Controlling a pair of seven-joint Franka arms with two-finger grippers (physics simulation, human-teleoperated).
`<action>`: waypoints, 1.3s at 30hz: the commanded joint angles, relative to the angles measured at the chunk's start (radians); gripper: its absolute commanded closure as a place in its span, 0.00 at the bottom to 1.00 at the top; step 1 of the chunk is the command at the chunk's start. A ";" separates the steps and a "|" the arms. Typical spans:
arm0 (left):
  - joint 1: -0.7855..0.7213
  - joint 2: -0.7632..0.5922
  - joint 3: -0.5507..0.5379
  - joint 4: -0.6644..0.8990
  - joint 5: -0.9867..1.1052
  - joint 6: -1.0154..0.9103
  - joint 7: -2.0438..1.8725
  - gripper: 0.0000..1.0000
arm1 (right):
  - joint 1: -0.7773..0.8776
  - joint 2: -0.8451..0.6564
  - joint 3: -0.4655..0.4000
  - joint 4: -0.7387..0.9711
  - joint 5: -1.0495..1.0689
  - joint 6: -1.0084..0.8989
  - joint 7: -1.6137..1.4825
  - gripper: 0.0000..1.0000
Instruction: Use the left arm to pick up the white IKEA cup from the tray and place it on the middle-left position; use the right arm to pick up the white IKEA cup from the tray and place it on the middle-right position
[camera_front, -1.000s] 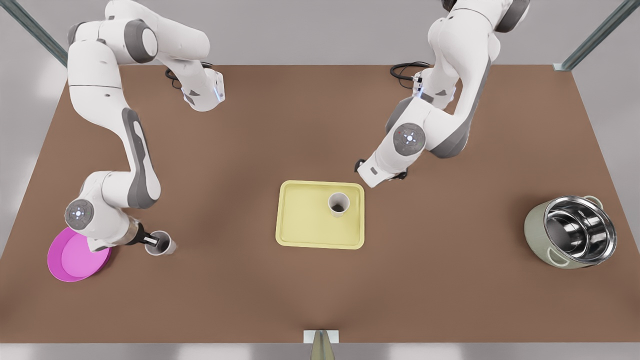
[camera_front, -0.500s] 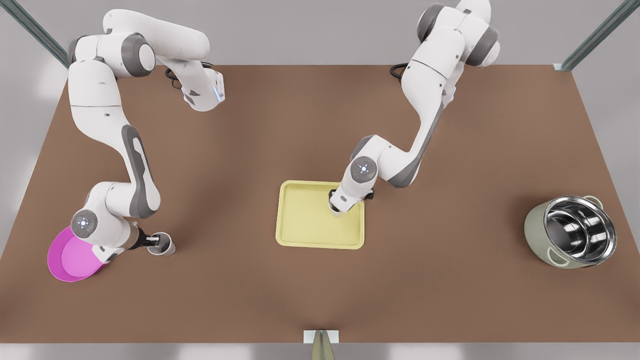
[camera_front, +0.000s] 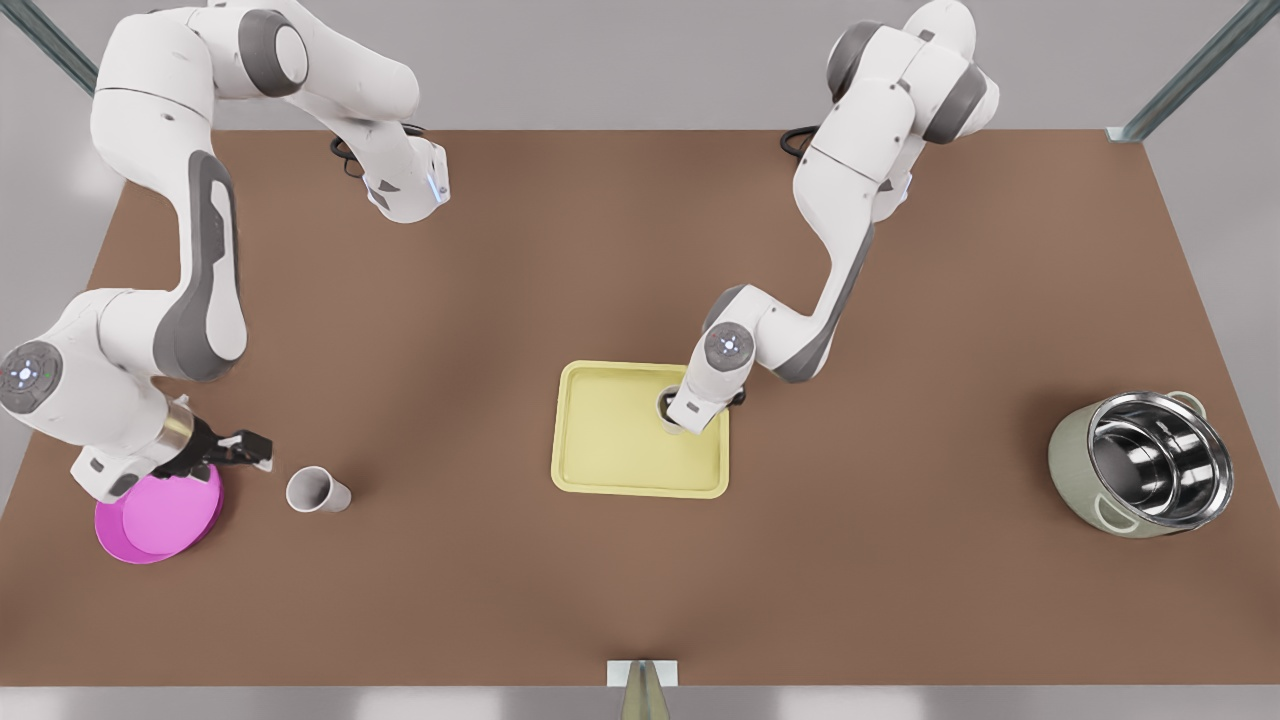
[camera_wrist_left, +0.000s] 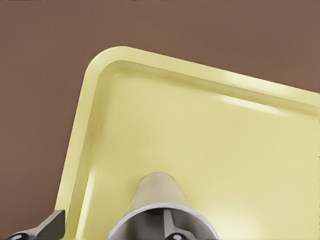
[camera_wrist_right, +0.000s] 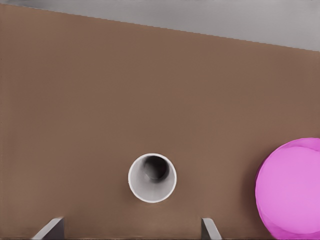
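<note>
While the right claw (camera_front: 262, 452) gapes near the table cup (camera_front: 312, 489), the open left claw (camera_wrist_left: 112, 231) straddles the tray cup (camera_wrist_left: 157, 192).

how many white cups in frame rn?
2. One cup stands on the bare table beside the magenta dish, by the right gripper. The other cup stands on the tray, at the left gripper.

Mostly hidden beneath the left gripper (camera_front: 680, 416) in the front view: cup (camera_front: 664, 407) on the tray (camera_front: 610, 470). Cropped by wrist-view edges: same cup, magenta dish (camera_wrist_right: 292, 190).
</note>
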 joint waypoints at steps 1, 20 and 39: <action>0.000 0.000 0.000 0.001 0.001 0.040 -0.078 0.27 | 0.002 -0.040 0.002 0.017 -0.018 -0.225 0.070 0.00; 0.086 -0.055 0.229 0.161 -0.014 -0.226 0.222 1.00 | 0.201 -0.210 -0.139 0.025 -0.071 -0.374 0.105 0.00; 0.291 0.010 0.218 0.035 -0.107 0.037 0.797 0.00 | 0.199 -0.205 -0.144 0.046 -0.070 -0.373 0.102 0.00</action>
